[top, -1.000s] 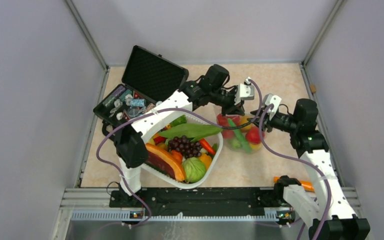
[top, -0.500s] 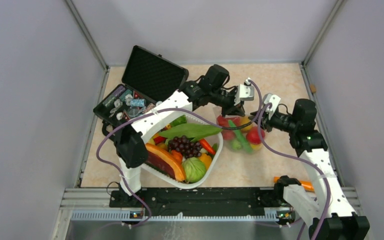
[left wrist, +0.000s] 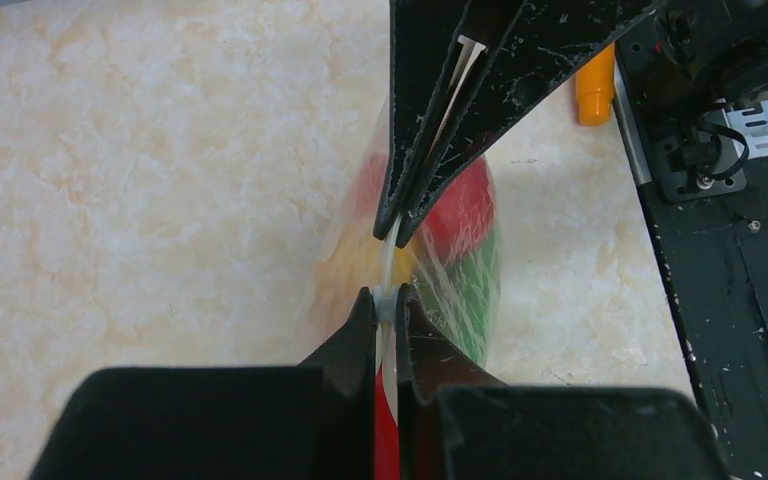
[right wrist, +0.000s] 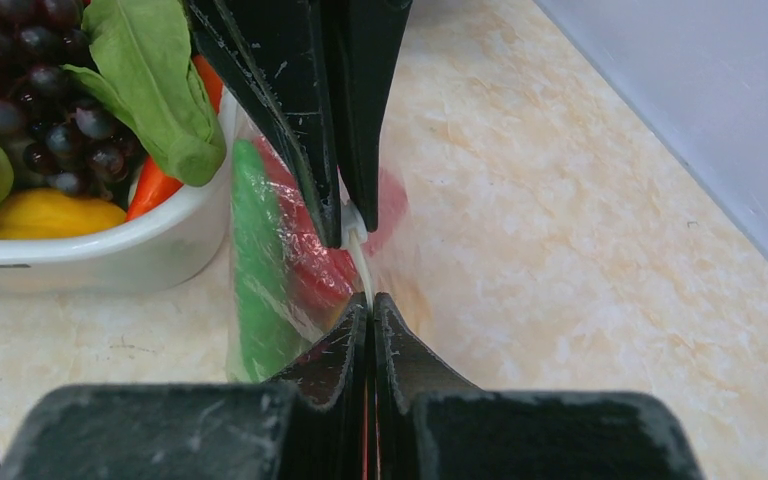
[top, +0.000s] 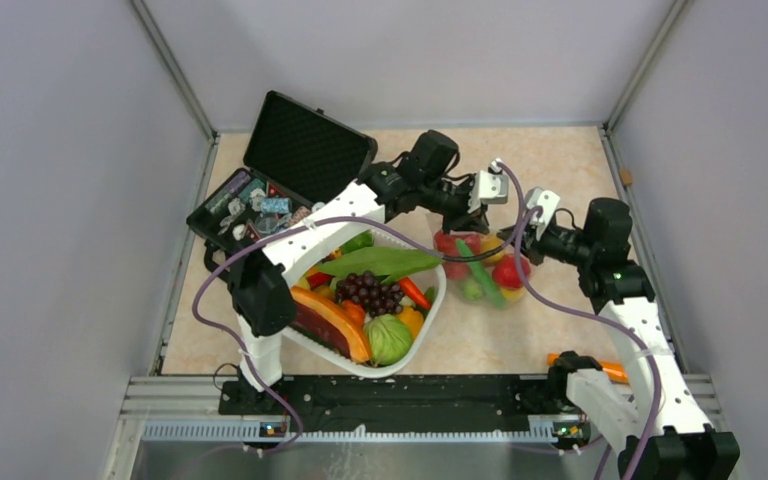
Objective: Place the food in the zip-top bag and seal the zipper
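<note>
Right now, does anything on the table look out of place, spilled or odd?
An orange carrot-like piece lies alone beside the right arm's base, apart from the white basket and the zip-top bag. It looks dropped or left behind. Nothing else stands out.

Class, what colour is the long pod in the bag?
Long pod: green, clearest in right wrist view.

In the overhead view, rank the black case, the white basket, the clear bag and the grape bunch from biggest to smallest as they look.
1. black case, lying open, and white basket: too alike to rank
2. clear bag
3. grape bunch, smallest
</note>
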